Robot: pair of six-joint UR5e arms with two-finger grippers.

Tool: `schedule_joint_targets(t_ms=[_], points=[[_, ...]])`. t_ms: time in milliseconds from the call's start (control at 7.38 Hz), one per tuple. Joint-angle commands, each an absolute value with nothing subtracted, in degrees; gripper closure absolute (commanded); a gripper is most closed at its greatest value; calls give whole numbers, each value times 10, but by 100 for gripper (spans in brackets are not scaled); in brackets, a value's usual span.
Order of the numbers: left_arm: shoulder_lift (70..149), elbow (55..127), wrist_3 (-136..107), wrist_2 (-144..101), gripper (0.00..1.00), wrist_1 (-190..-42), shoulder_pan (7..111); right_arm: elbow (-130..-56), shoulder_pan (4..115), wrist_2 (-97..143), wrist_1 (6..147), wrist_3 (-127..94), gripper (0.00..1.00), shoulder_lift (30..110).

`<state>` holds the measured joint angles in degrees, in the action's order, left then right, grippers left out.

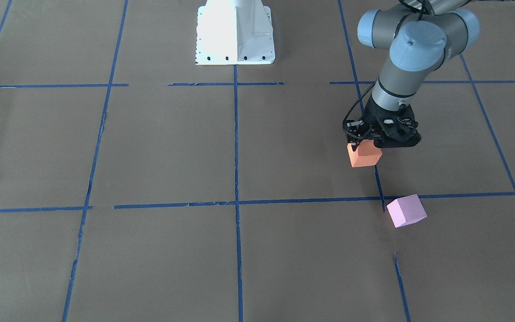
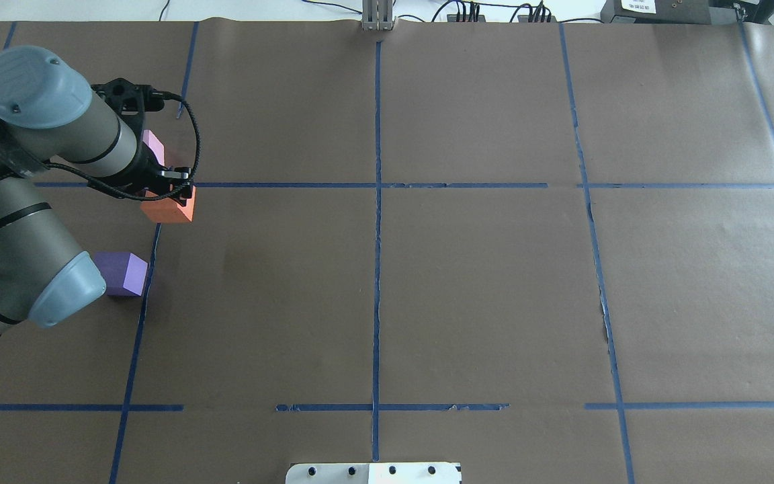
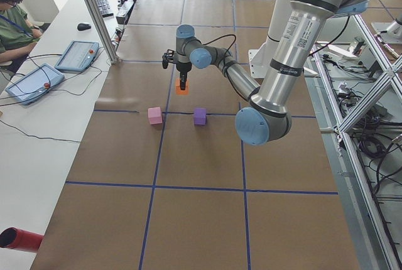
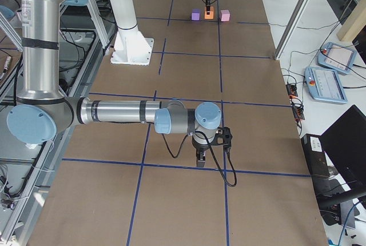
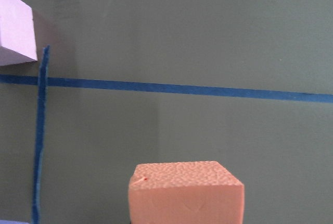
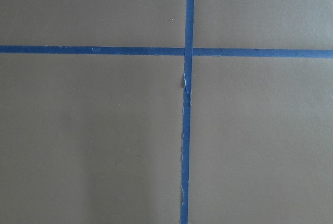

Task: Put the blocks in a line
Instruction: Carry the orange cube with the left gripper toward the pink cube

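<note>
My left gripper (image 1: 364, 149) is shut on the orange block (image 1: 365, 155), low over the brown paper; I cannot tell if the block touches it. The block fills the bottom of the left wrist view (image 5: 186, 193). The pale pink block (image 1: 406, 210) sits on the far side from the robot, by a blue tape crossing. The purple block (image 2: 122, 273) sits on the robot's side, partly under my left arm, and is hidden in the front view. The orange block (image 2: 170, 207) lies between them, shifted towards the table's middle. My right gripper (image 4: 201, 159) hangs over a tape crossing far from the blocks; I cannot tell if it is open.
Blue tape lines (image 2: 377, 202) divide the brown paper into squares. The white robot base (image 1: 235, 31) stands at the table's edge. In the left view an operator (image 3: 16, 19) and two tablets (image 3: 76, 55) are at a side desk, and a red roll (image 3: 19, 238) lies near the corner.
</note>
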<state>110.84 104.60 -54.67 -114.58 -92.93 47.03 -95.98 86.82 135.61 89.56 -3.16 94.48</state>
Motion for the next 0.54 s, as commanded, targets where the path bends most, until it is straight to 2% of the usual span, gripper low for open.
schedule_joint_targets(t_ms=[0, 406], points=[[1088, 1000, -523, -1146, 100, -999, 493, -960, 867, 1356, 896, -32, 0, 945], [1071, 993, -517, -1180, 100, -999, 497, -960, 868, 1356, 896, -32, 0, 945]])
